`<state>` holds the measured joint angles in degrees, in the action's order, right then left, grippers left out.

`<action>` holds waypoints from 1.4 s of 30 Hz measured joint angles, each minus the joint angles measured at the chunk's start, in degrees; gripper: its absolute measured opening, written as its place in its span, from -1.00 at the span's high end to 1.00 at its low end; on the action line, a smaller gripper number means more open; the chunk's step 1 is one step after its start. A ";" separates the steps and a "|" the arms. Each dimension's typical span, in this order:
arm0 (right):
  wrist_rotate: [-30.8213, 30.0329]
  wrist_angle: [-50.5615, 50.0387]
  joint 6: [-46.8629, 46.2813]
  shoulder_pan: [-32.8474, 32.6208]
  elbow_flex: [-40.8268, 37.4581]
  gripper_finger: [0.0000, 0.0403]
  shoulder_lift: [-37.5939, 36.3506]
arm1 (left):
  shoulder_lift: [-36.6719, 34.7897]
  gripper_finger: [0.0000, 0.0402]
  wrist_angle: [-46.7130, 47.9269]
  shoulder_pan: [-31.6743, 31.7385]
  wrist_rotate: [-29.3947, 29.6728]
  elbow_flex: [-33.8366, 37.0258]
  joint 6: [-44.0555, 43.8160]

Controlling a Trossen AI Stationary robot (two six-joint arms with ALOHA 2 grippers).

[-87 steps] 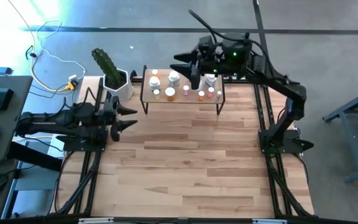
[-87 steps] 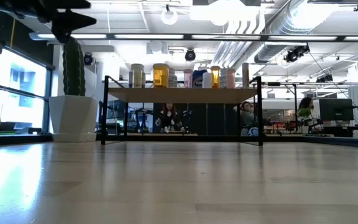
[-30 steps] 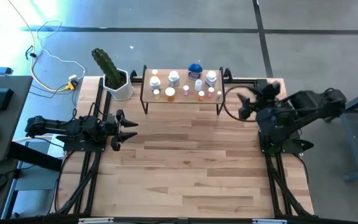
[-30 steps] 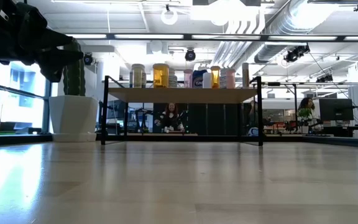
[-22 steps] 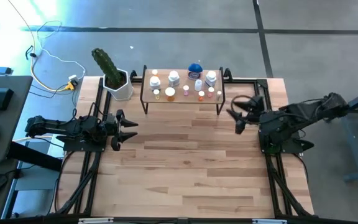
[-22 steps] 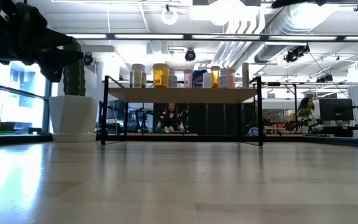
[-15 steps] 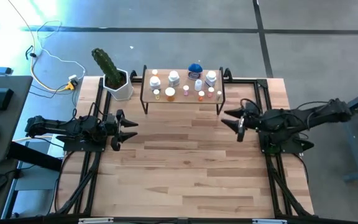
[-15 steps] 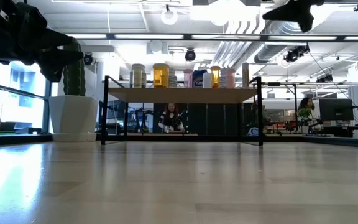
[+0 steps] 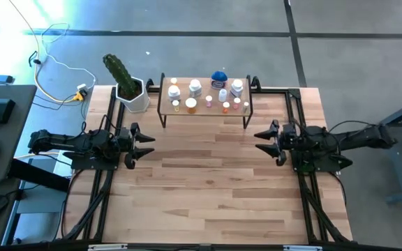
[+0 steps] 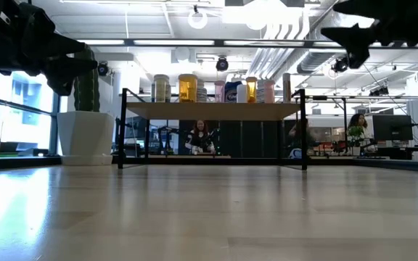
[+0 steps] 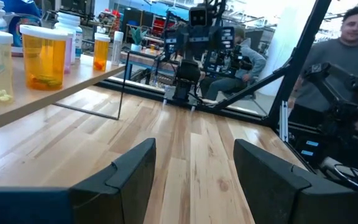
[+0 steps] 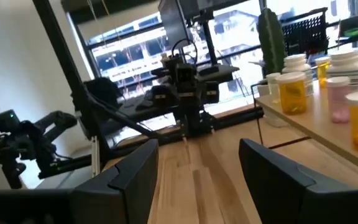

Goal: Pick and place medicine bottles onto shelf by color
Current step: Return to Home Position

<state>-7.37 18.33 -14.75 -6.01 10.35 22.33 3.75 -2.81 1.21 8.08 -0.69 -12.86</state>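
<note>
The shelf stands at the table's far middle on thin black legs. Several medicine bottles stand upright on its top: white ones, orange ones, pink ones and a blue one. They also show in the low view. My left gripper is open and empty at the table's left edge, pointing right. My right gripper is open and empty at the table's right side, pointing left, near the shelf's right end.
A white hexagonal pot with a cactus stands at the far left, beside the shelf. The wooden tabletop lies bare between the arms and toward the near edge. People show in the room beyond the table.
My right gripper has swung from high over the shelf's middle down and toward the table's near edge, and now points level toward the left edge. It stays open and empty. The bottles stand as before.
</note>
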 joint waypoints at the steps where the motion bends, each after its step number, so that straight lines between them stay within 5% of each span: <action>1: 0.01 0.11 -0.25 0.13 -1.12 -0.07 -1.47 | 0.00 -0.03 -0.02 0.00 0.00 0.00 -0.01; 19: 3.53 -9.89 7.88 0.16 -6.47 -0.07 -21.94 | 0.00 -0.03 -0.02 -0.01 0.00 0.00 -0.01; 24: 2.87 -12.36 9.30 0.16 -6.52 -0.07 -22.07 | 0.00 -0.03 0.03 -0.02 0.04 -0.02 -0.02; 32: -7.69 -16.33 5.97 0.20 -6.52 -0.07 -22.06 | -0.02 -0.03 0.01 0.00 0.04 -0.04 0.00; 42: -8.32 -20.90 -0.86 0.21 -6.52 -0.07 -22.04 | -0.01 -0.03 -0.02 0.00 0.04 -0.04 -0.02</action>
<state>-15.68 -2.57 -15.61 -5.80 3.84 0.30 3.74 -2.83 1.21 8.11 -0.73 -12.88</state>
